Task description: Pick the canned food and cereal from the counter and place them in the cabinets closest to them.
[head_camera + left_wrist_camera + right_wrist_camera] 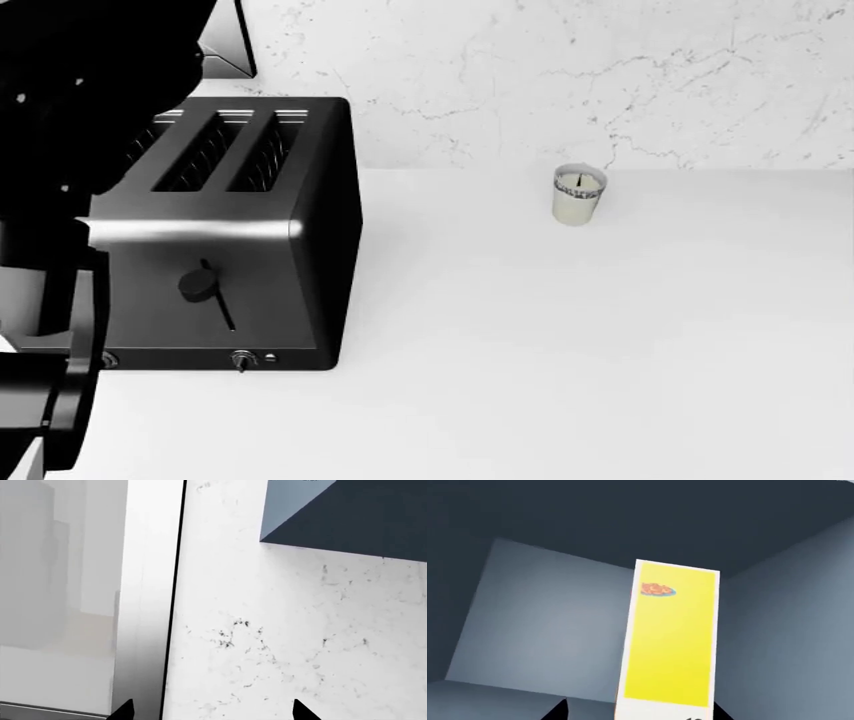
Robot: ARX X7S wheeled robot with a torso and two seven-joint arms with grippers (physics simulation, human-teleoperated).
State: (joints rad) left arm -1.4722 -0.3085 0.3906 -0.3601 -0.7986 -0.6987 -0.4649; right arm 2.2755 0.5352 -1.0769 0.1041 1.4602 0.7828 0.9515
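The cereal (672,635) is a yellow-and-white box standing upright inside a blue-grey cabinet (534,630) in the right wrist view. My right gripper (640,712) is open. The box lies between its fingertips, close to one and clearly apart from the other (558,711). In the left wrist view my left gripper (213,712) is open with nothing between its fingertips, facing a speckled white wall (287,630) below a blue cabinet corner (347,515). The canned food is out of view. The white counter (574,340) fills the head view.
A black toaster (227,240) stands on the counter at the left, with my dark left arm (67,150) over it. A small cream candle (578,195) stands by the marble back wall. A steel-grey panel (60,595) borders the left wrist view.
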